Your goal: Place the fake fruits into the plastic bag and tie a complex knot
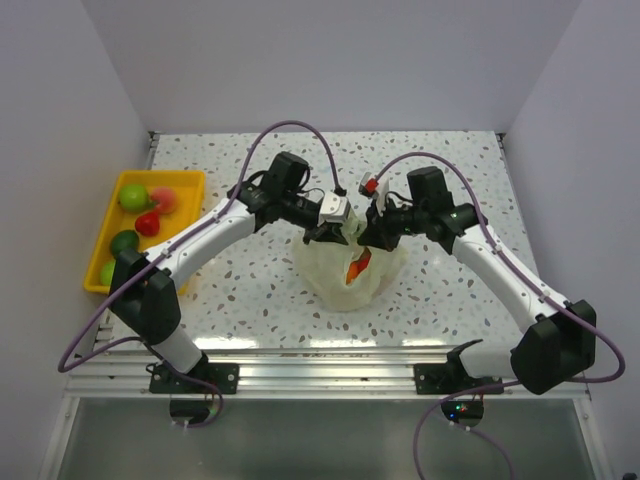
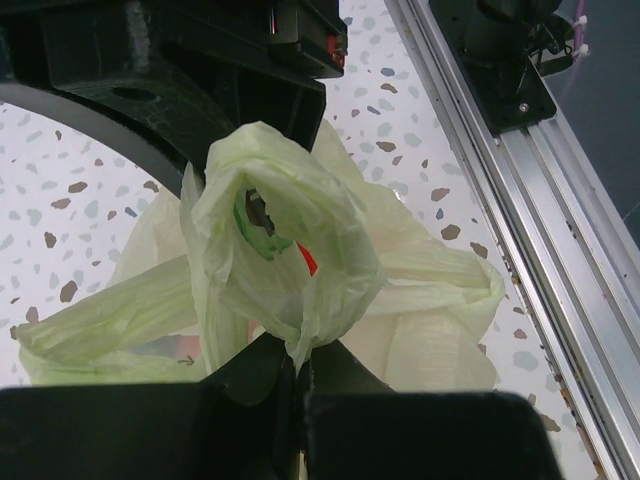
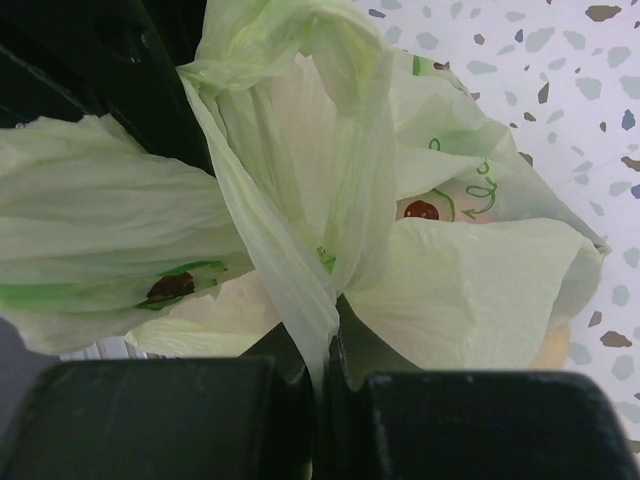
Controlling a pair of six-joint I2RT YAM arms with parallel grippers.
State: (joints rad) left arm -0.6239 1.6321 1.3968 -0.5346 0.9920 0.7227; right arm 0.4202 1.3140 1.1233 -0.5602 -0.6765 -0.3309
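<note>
Two pinches hold the bag (image 1: 345,285) by its gathered top. The left gripper (image 2: 300,362) has its fingers pressed together on a fold of the pale green plastic, and the right gripper (image 3: 330,352) is clamped the same way on a narrow strip that runs straight up from its tips. Seen from above, they face each other just over the bag, the left one at its upper left and the right one at its upper right, nearly touching, so neither arm is clearly the nearer. Between them the neck is twisted into a loose bunch with an open ring in it. This looks like the knot (image 2: 280,230) half made rather than drawn tight, though I cannot tell how the strands cross inside. The held strips lie roughly along the line from one gripper to the other, so tightening would probably mean pulling outward along that line, away from the bag's middle. The thin film could slip or tear under the pull. Something orange-red (image 1: 358,267) shows through the bag's side, probably one fruit already inside. Several fruits (image 1: 133,196) lie in the yellow tray (image 1: 165,175), well to the left of the bag — but the filling looks finished. The bag itself rests on the speckled table (image 1: 450,170).
</note>
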